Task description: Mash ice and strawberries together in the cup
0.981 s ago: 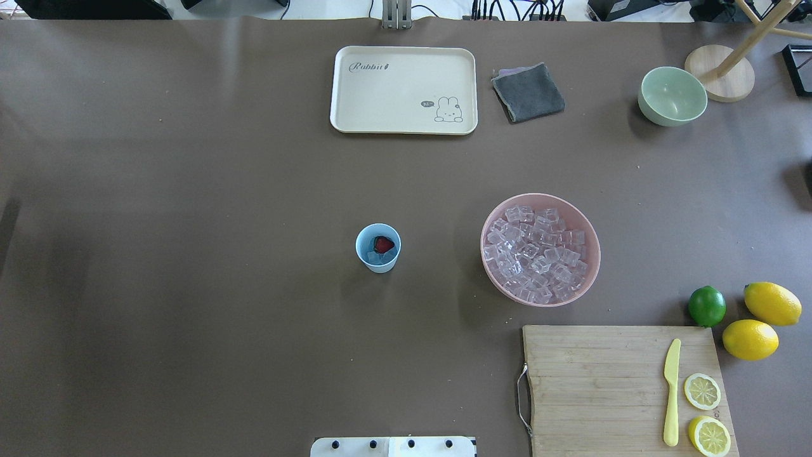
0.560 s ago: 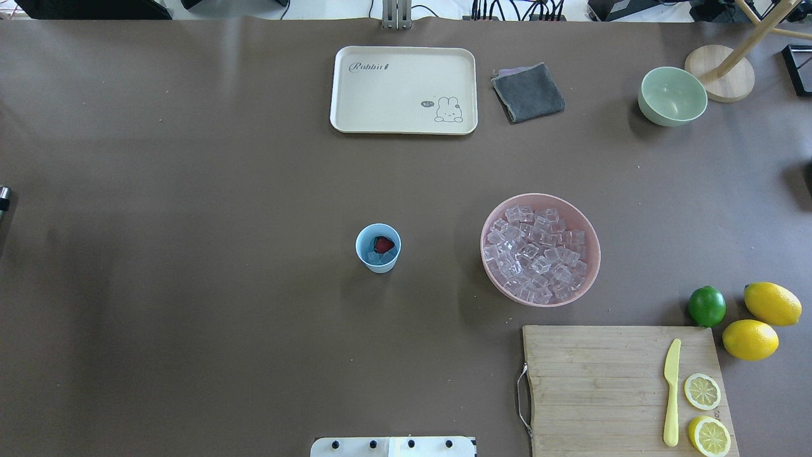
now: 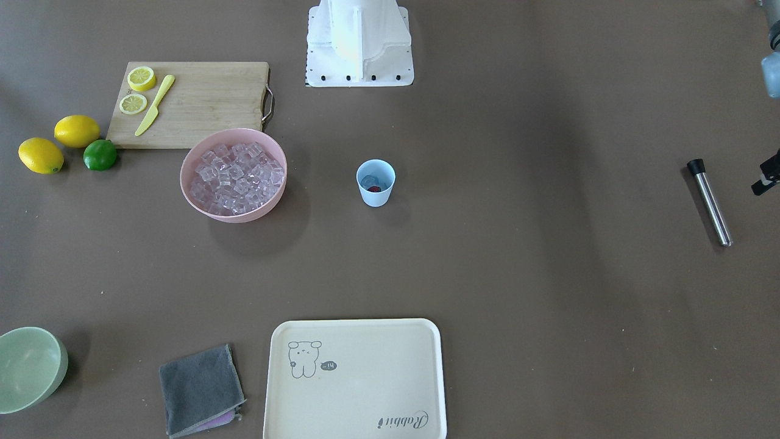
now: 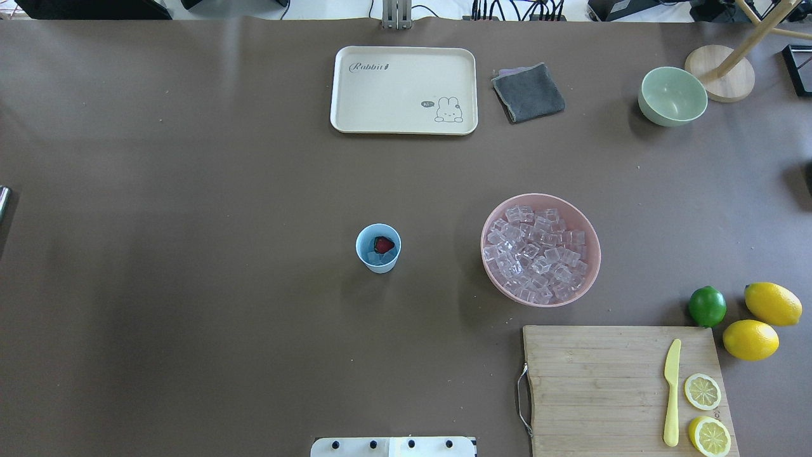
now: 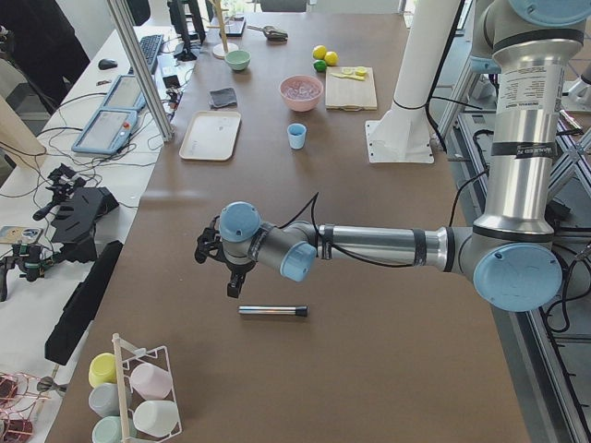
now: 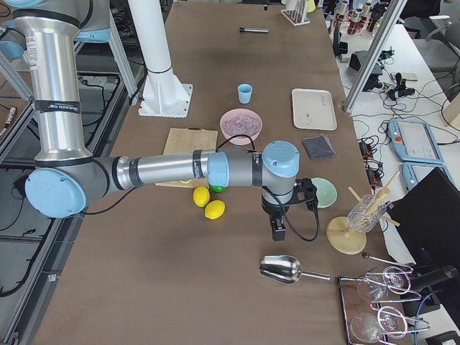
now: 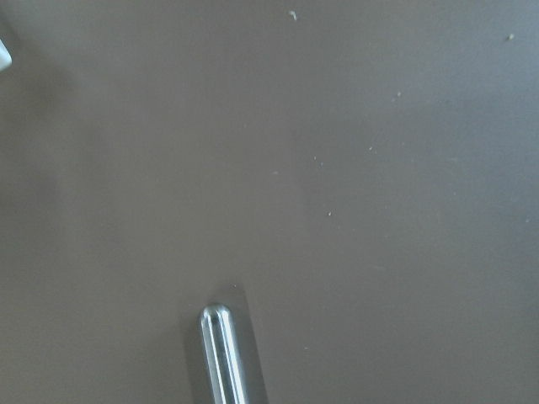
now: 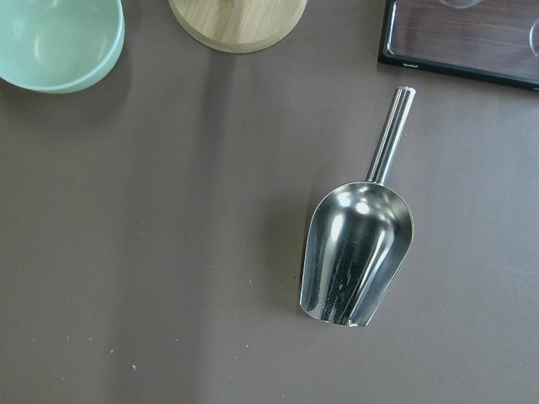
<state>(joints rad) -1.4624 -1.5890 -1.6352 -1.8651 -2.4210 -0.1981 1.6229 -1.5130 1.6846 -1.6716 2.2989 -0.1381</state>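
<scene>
Left gripper hangs by a steel rod way out left, open and empty. Mid-table, the cup holds the strawberry on ice. Pink bowl sits to its right. Right gripper is far right near a scoop, open and empty too.

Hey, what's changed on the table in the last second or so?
The steel rod has edged into the overhead view at its left border, where only table showed a second ago. It lies on the table, apart from the left pincer. The cup, strawberry and pink bowl stayed put.
</scene>
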